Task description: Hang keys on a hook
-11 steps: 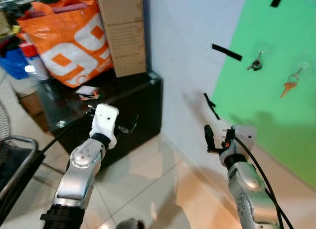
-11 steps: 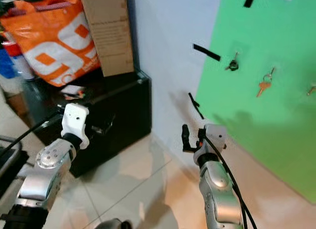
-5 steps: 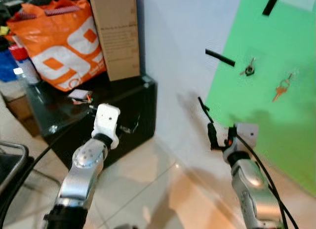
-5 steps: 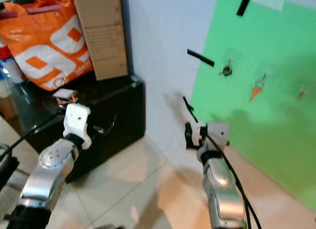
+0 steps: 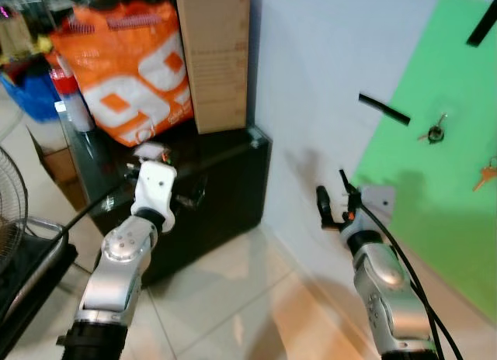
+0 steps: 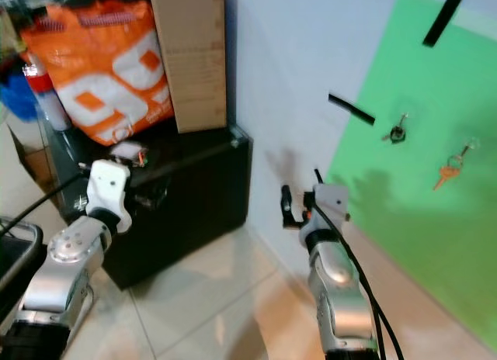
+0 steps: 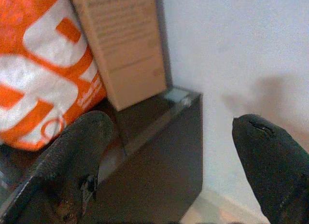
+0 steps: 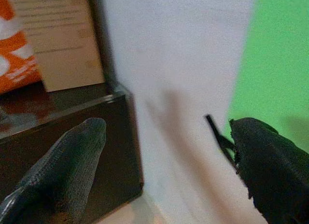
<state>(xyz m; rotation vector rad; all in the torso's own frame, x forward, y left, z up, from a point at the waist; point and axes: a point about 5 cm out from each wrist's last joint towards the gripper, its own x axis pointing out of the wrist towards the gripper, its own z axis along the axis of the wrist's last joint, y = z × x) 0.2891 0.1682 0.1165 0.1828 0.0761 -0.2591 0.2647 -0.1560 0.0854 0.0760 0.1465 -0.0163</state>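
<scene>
1. Keys: 2 sets hang on the green panel at the right of the frame. A dark set sits upper right; an orange-headed key hangs lower and further right. Hooks themselves too small to resolve.
2. Right gripper: raised at centre frame, near the pale wall, well below and left of the keys. Wrist view shows its fingers spread wide with nothing between them.
3. Left gripper: held up at left of frame in front of the black cabinet. Fingers parted, empty.
4. Cabinet top, upper left of frame: orange-and-white bag, and a tall cardboard box just beside it against the wall.
5. Black tape strips on the wall and panel.
6. Floor: pale tile.
</scene>
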